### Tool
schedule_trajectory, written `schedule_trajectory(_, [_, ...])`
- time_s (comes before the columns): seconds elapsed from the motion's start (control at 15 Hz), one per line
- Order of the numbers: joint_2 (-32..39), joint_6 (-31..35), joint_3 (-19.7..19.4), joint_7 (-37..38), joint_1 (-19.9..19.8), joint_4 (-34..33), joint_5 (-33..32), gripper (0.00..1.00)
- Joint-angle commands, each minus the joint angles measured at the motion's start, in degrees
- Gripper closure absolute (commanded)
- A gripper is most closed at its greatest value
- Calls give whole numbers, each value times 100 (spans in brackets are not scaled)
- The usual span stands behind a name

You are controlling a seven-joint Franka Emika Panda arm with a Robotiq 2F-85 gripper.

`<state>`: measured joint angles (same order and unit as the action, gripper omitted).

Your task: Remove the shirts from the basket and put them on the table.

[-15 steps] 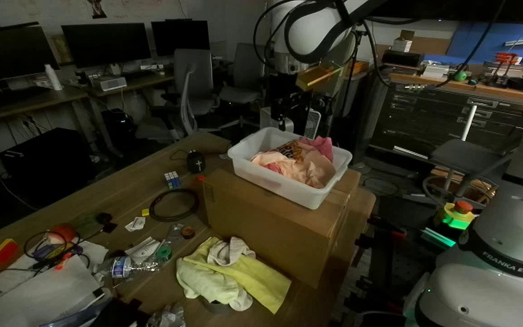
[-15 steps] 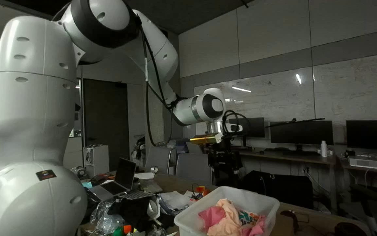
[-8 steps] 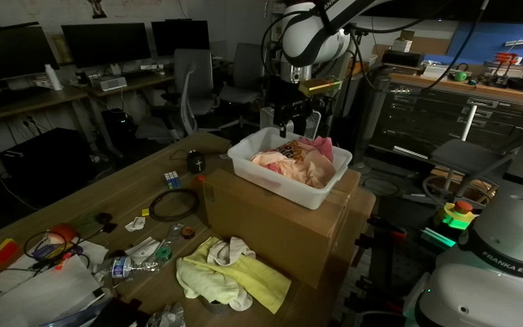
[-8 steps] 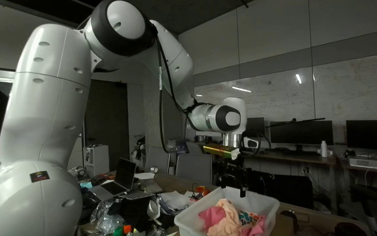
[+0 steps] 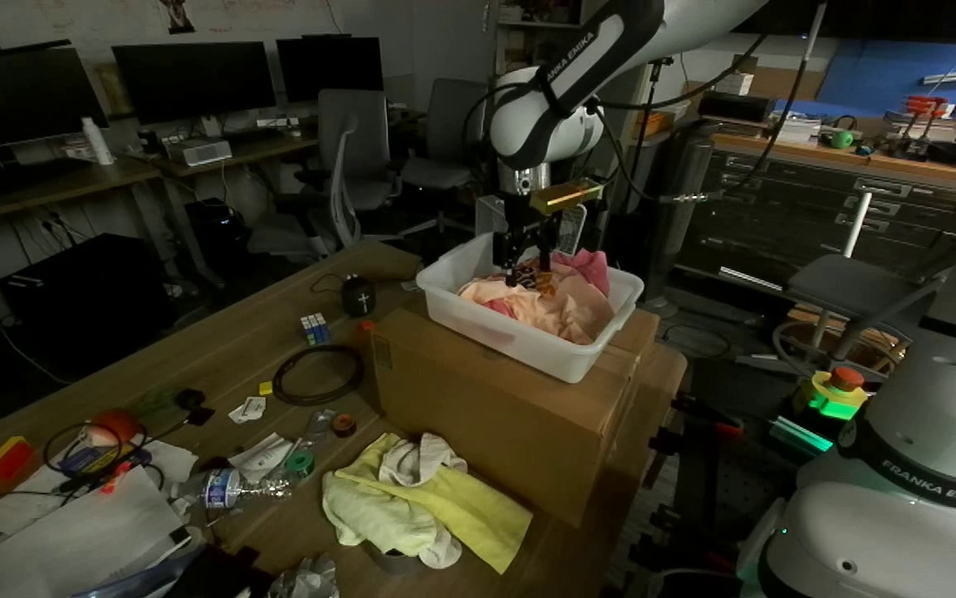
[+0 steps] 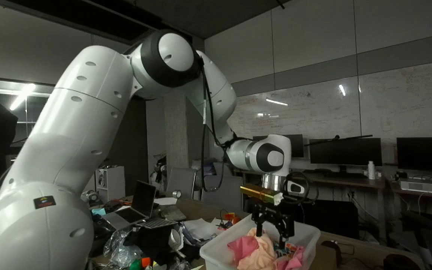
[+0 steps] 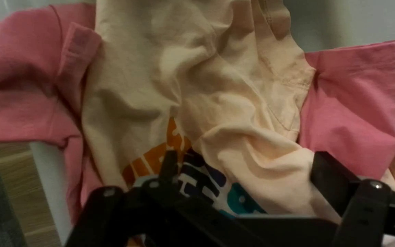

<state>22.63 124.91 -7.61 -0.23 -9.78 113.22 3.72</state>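
A white plastic basket (image 5: 498,336) holds crumpled shirts and shows in both exterior views (image 6: 216,255). A peach shirt (image 5: 561,307) with an orange, dark and teal print lies on top; it fills the middle of the wrist view (image 7: 197,85). Pink cloth (image 5: 585,267) shows beside it, on both sides in the wrist view (image 7: 355,116). My gripper (image 5: 528,276) is open and points down inside the basket's outline, its fingers apart over the printed part (image 7: 245,157). I cannot tell whether the fingertips touch the cloth. Yellow and pale green cloths (image 5: 478,515) lie on the table (image 5: 228,357).
The basket stands on a cardboard box (image 5: 494,415) on the table. A coiled black cable (image 5: 318,375), a puzzle cube (image 5: 315,330), a black round speaker (image 5: 358,296) and a plastic bottle (image 5: 228,488) lie near it. A laptop (image 6: 140,202) stands among clutter.
My gripper has moved down from above the basket's far edge into the basket, over the peach shirt. The shirts, basket and yellow cloths have not moved.
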Motion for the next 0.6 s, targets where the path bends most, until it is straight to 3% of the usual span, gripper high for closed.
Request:
schedule_trajectory(0.0, [513,-188,-2,-98,-13,-494,-177,0])
schedule_trajectory(0.53, [1032,-261,38,-380,-142,-871,-275,0])
